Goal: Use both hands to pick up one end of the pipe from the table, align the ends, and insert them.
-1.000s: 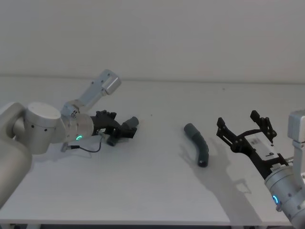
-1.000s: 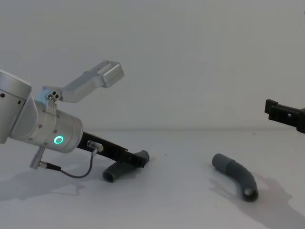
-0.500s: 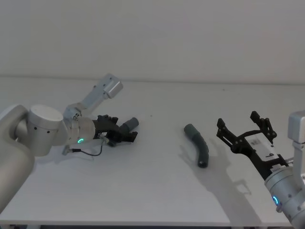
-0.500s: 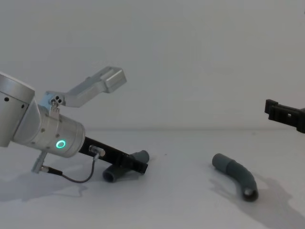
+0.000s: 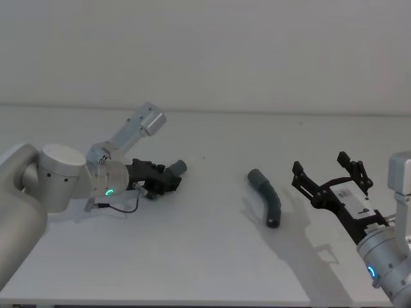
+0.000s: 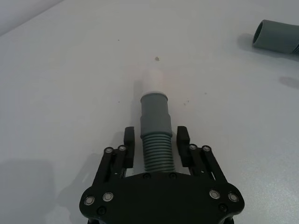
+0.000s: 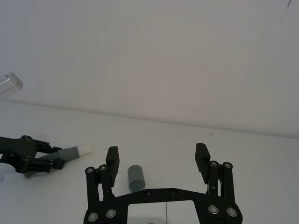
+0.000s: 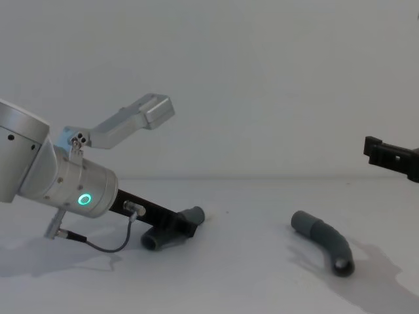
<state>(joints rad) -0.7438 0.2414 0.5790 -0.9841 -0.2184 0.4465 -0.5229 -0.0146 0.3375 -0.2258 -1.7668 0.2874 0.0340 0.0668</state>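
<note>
Plain white wall (image 5: 205, 51) behind a matte white-grey table (image 5: 205, 263)

left pipe (image 5: 177, 168), right pipe (image 5: 270, 201) — on table (image 5: 205, 256)

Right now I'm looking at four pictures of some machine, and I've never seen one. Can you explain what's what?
It is a robot with two arms, each ending in a black two-fingered gripper. One picture looks down from its head, one looks across from its chest, and two come from wrist cameras. On the white table lie two short curved grey pipe pieces. The left gripper sits around the left piece, which lies on the table. The right gripper is open, beside the right piece, holding nothing.
</note>
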